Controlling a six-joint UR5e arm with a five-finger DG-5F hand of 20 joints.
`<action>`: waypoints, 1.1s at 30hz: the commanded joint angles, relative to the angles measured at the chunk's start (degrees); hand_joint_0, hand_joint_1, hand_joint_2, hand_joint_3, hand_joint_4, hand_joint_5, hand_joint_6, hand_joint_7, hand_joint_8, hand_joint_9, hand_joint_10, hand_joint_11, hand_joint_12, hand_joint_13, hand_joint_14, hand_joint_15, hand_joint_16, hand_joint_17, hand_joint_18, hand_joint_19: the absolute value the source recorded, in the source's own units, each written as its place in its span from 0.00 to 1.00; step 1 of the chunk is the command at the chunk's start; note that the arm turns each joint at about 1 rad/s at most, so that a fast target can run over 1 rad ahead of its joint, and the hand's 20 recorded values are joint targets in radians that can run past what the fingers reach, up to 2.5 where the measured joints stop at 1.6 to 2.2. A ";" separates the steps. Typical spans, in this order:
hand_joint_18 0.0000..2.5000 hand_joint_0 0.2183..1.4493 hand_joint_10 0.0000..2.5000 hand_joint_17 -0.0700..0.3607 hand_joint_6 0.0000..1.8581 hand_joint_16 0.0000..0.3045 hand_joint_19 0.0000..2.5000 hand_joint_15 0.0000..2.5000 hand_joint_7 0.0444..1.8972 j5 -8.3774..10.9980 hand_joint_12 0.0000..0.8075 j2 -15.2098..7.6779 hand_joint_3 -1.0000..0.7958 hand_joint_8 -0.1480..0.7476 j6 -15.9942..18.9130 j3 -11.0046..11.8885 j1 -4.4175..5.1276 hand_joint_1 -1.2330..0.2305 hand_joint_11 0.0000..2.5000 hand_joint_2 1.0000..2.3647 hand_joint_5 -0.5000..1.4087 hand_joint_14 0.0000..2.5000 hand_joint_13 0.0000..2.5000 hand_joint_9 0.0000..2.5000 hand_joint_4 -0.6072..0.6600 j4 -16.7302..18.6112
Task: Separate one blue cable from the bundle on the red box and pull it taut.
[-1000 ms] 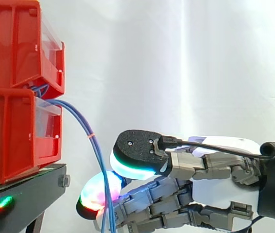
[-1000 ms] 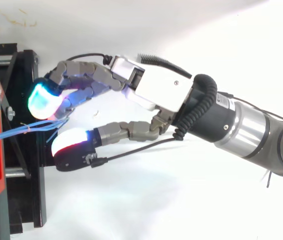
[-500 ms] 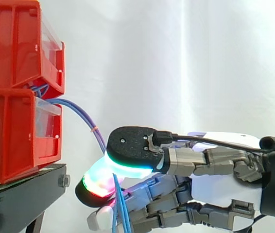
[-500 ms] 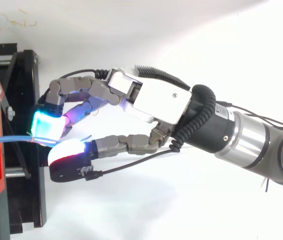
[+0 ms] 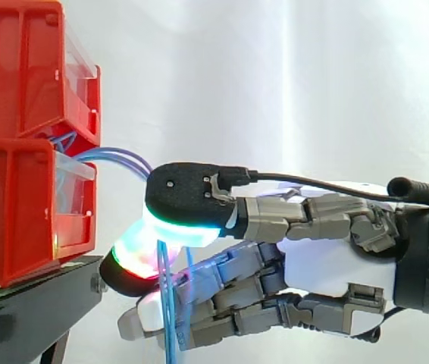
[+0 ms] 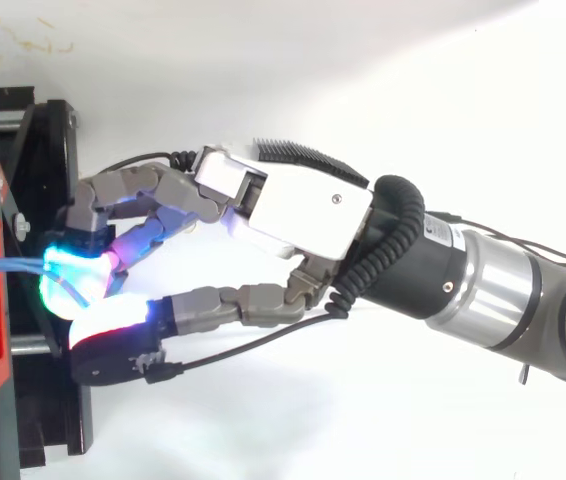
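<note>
Two red bins of moulded plastic, the upper red bin [image 5: 17, 68] stacked on the lower red bin [image 5: 10, 212], each with a clear front panel. They stand on one black stand [image 5: 25, 311] before a white curtain [image 5: 275, 91].

The blue cables [image 5: 120, 157] are thin, round and smooth, with at least two strands. They leave the gap between the bins, arch to the hand [image 5: 328, 265] and hang below it.

The hand is clenched on the blue cables, pinching them between two thick glowing pads [image 5: 184, 201]. How many strands are pinched cannot be told.
</note>
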 commanded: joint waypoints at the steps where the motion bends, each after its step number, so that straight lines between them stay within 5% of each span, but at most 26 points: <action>1: 0.19 0.28 0.01 0.41 0.47 0.16 0.08 0.08 0.56 -0.36 0.50 0.00 0.36 0.59 1.44 0.90 0.06 0.35 0.19 0.01 0.19 0.00 0.23 0.38 0.66 -2.70; 9: 0.20 0.25 0.00 0.43 0.45 0.17 0.08 0.08 0.56 -0.45 0.52 0.35 0.30 0.60 2.67 1.43 0.24 0.42 0.19 0.00 0.19 0.00 0.23 0.39 0.66 -6.57; 33: 0.20 0.26 0.00 0.42 0.41 0.16 0.10 0.08 0.57 -0.45 0.52 2.37 0.29 0.59 2.41 2.04 -0.73 0.50 0.19 0.00 0.20 0.00 0.24 0.39 0.64 -7.36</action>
